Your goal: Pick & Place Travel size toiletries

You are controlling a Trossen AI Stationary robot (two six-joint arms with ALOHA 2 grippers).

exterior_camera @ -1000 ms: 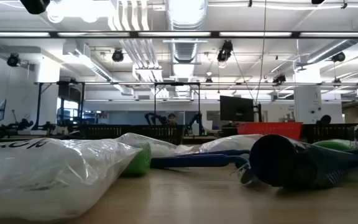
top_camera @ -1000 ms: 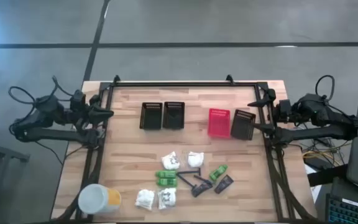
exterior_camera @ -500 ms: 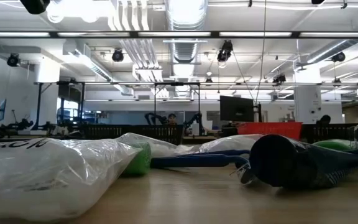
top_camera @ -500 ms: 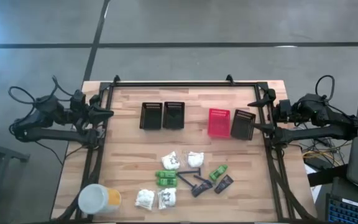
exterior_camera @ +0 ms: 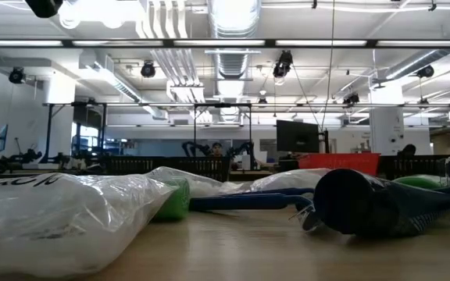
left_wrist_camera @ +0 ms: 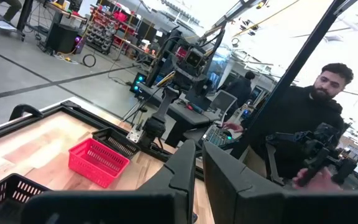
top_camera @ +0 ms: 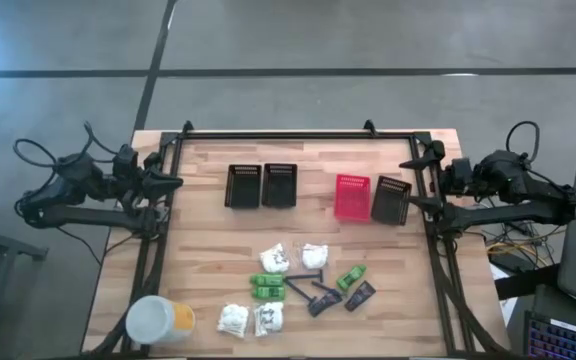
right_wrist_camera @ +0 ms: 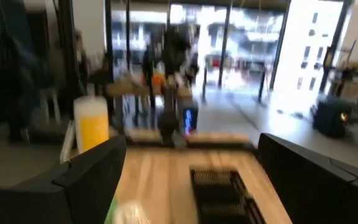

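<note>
The travel size toiletries [top_camera: 298, 287] lie flat in a loose cluster on the near middle of the wooden table: white crinkly packets [top_camera: 274, 259], green packs [top_camera: 266, 287], thin dark razors [top_camera: 306, 280] and a dark sachet [top_camera: 360, 296]. In the low view a white packet [exterior_camera: 61, 215] and a dark sachet [exterior_camera: 373, 203] fill the foreground. My left gripper [top_camera: 175, 182] hangs shut over the table's left edge, pointing level toward the middle, far from the items. My right gripper [top_camera: 418, 183] hangs open over the right edge, its fingers wide apart [right_wrist_camera: 191, 180], nothing between them.
Two black slotted baskets [top_camera: 261, 186] stand at the far middle, and a red basket [top_camera: 352, 197] with another black one [top_camera: 390, 199] to their right. A white-and-yellow round tub [top_camera: 158, 322] stands at the near left corner. A person [left_wrist_camera: 303, 124] stands beyond the table's right side.
</note>
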